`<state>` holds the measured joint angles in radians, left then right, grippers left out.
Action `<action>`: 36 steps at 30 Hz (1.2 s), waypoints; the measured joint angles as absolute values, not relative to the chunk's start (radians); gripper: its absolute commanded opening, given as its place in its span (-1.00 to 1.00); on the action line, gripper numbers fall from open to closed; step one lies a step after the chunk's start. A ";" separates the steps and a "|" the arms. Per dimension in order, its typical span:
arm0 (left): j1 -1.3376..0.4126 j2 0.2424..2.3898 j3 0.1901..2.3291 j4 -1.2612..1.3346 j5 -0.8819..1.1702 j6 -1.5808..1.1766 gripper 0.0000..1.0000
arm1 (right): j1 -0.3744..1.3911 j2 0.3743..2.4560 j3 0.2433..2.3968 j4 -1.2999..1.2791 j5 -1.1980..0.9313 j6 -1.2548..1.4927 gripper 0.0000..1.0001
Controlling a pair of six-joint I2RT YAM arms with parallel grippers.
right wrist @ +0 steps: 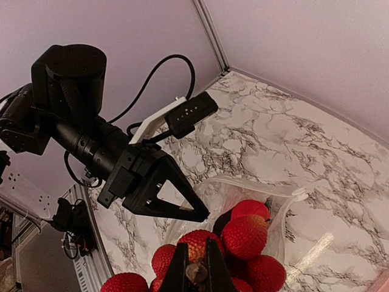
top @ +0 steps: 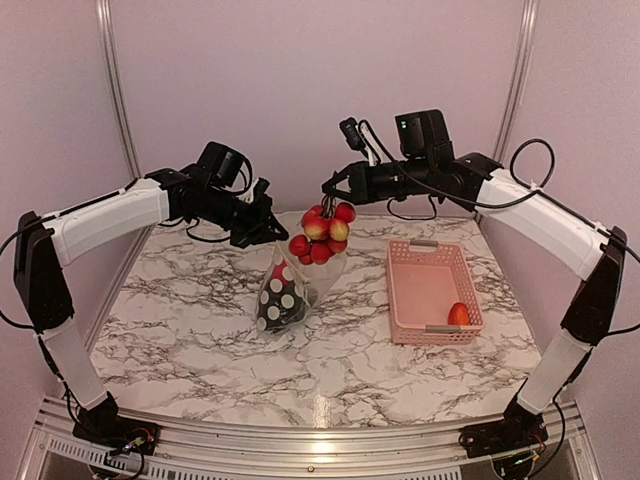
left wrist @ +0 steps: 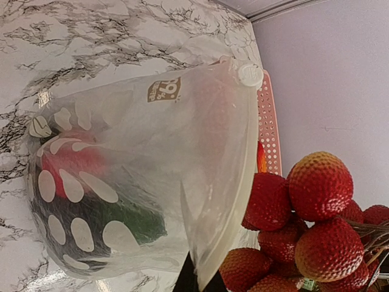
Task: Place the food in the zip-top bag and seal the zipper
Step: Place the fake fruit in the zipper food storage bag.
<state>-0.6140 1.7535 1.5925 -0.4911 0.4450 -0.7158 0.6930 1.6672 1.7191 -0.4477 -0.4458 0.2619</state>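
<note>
The zip-top bag, clear with white dots, hangs from one mouth edge, and my left gripper is shut on that edge. The bag's lower end rests on the table. Inside it lie a red tomato, a green piece and a dark piece. The whitish zipper runs along the open mouth to a slider. My right gripper is shut on the stem of a lychee bunch, and the bunch hangs right at the bag's mouth.
A pink slotted basket stands to the right of the bag, with one orange-red piece of food in its near right corner. The white marble table is walled in at the back and at both sides.
</note>
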 measured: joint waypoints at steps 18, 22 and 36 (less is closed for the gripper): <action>-0.614 1.753 1.592 -0.491 0.445 -0.717 -1.00 | 0.699 1.766 1.681 -0.425 -0.403 0.251 -1.00; -0.614 1.753 1.592 -0.491 0.445 -0.717 -1.00 | 0.705 1.805 1.683 -0.430 -0.363 0.256 -0.98; -0.614 1.753 1.592 -0.492 0.463 -0.718 -1.00 | 0.744 1.853 1.845 -0.537 -0.250 0.280 -0.01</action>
